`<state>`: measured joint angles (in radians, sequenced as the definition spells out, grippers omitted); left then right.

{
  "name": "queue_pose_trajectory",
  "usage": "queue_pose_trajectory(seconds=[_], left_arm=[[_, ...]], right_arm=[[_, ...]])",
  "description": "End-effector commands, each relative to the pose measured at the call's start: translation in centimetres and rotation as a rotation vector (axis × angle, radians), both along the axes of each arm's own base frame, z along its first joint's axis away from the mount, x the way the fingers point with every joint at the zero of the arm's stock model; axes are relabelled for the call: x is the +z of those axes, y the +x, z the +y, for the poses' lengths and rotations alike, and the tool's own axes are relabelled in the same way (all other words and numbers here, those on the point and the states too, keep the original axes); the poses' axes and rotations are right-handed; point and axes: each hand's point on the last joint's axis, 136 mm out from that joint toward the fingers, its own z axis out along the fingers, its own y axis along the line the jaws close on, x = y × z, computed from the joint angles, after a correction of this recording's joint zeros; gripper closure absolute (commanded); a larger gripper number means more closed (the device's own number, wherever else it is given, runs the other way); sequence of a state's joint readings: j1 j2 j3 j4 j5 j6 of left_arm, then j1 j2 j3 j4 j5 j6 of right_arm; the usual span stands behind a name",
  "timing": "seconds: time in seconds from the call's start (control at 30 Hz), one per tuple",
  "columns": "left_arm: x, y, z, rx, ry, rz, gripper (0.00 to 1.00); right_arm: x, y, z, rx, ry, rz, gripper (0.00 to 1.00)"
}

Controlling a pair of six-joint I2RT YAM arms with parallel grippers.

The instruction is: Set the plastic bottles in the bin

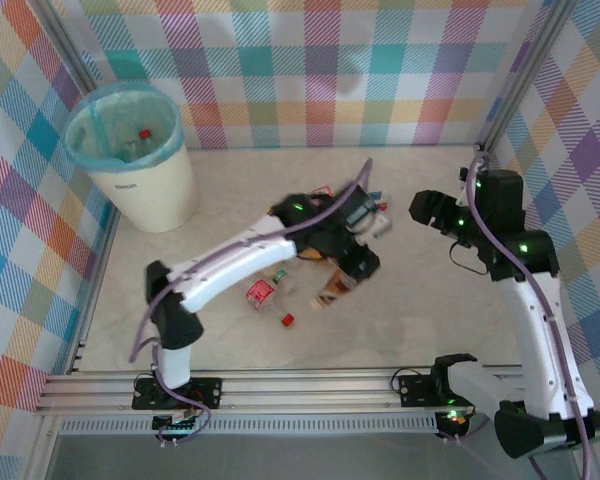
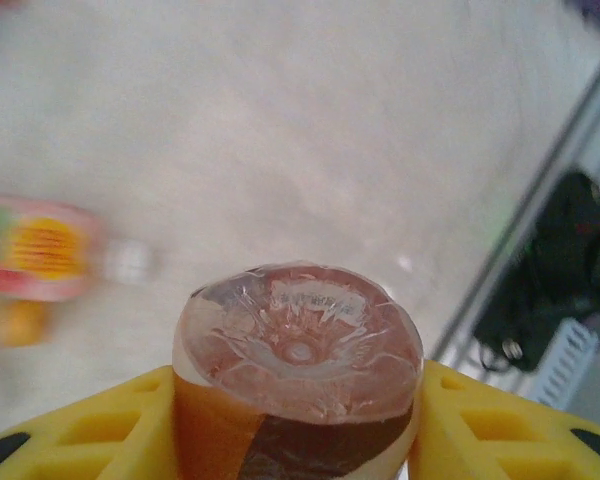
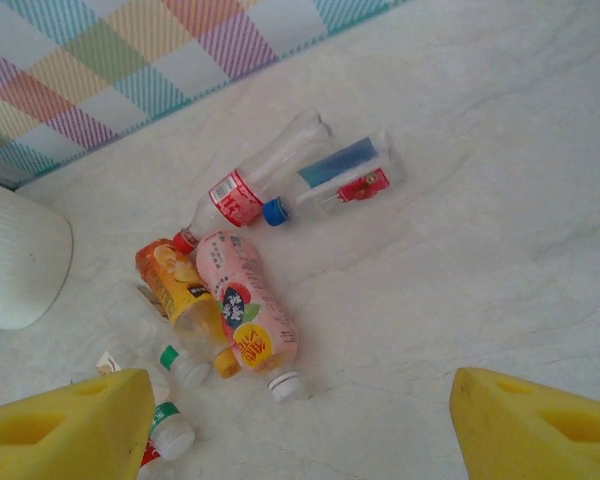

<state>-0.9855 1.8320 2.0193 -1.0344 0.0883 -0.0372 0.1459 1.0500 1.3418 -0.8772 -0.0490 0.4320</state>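
My left gripper (image 2: 296,435) is shut on a clear bottle with a brown and orange label (image 2: 298,345), its base facing the camera. From above, that bottle (image 1: 332,290) hangs at the middle of the table. Loose plastic bottles lie below my right gripper (image 3: 298,400), which is open and holds nothing: a pink one (image 3: 246,312), an orange one (image 3: 179,288), a clear one with a red label (image 3: 248,186), and one with a blue and red label (image 3: 346,176). The bin (image 1: 132,160) stands at the back left, with a red-capped bottle (image 1: 144,134) inside.
A red-labelled bottle (image 1: 262,293) lies on the table under the left arm. Two green-capped bottles (image 3: 172,362) lie by my right gripper's left finger. Checked cloth walls (image 1: 320,70) close in the back and sides. A metal rail (image 1: 280,385) runs along the near edge.
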Motion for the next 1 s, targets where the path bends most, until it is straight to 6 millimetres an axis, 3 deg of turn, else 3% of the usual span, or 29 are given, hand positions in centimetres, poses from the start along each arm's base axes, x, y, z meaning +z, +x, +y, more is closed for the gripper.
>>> queue_pose_trajectory(seconds=[0.0,0.27,0.37,0.6,0.73,0.87,0.97], left_arm=[[10.2,4.0,5.1,0.166,-0.154,-0.26,0.5],[22.2,10.9,14.9,0.479,-0.284,-0.612,0.52],[25.3,13.3,18.9,0.591,-0.307,-0.713,0.52],[27.9,18.2,27.6,0.843,-0.293,-0.832,0.53],[29.1,20.1,33.8,1.001,-0.292,-0.884,0.55],[29.9,21.7,40.2,1.146,-0.334,-0.926,0.56],[29.2,23.3,45.3,1.267,-0.332,-0.949,0.57]], right_arm=[[1.6,1.8,2.4,0.049,0.038,-0.041,0.22],[3.9,5.3,10.4,0.232,0.02,-0.123,0.22],[4.9,6.1,13.7,0.307,0.06,-0.159,0.23],[6.1,6.6,22.5,0.51,0.109,-0.21,0.23],[6.4,6.2,27.1,0.628,0.121,-0.237,0.23],[5.8,5.8,30.6,0.71,0.126,-0.253,0.23],[5.4,5.2,32.6,0.765,0.153,-0.257,0.23]])
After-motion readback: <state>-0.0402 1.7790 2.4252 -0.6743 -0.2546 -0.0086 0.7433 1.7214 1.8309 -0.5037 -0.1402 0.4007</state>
